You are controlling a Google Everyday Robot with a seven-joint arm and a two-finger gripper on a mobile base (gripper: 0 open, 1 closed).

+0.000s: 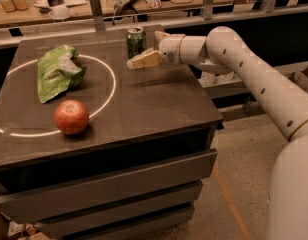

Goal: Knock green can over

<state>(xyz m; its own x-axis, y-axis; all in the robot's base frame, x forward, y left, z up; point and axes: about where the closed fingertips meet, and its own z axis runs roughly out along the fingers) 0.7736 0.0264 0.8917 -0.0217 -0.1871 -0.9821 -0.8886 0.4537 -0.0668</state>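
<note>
The green can (135, 40) stands upright near the back edge of the dark table (159, 104). It is small and dark green with a silver top rim. My gripper (147, 49) is right beside the can, on its right. It is open: one cream finger (144, 60) reaches across in front of the can's base, and the other finger (159, 35) shows just right of the can's top. I cannot tell whether the fingers touch the can. The white arm (244, 69) comes in from the right.
A light green and white snack bag (58, 72) lies at the left inside a white circle marked on the table. A red apple (71, 117) sits near the front left. A cluttered bench with a rail (204, 1) runs behind the table. Drawers are below.
</note>
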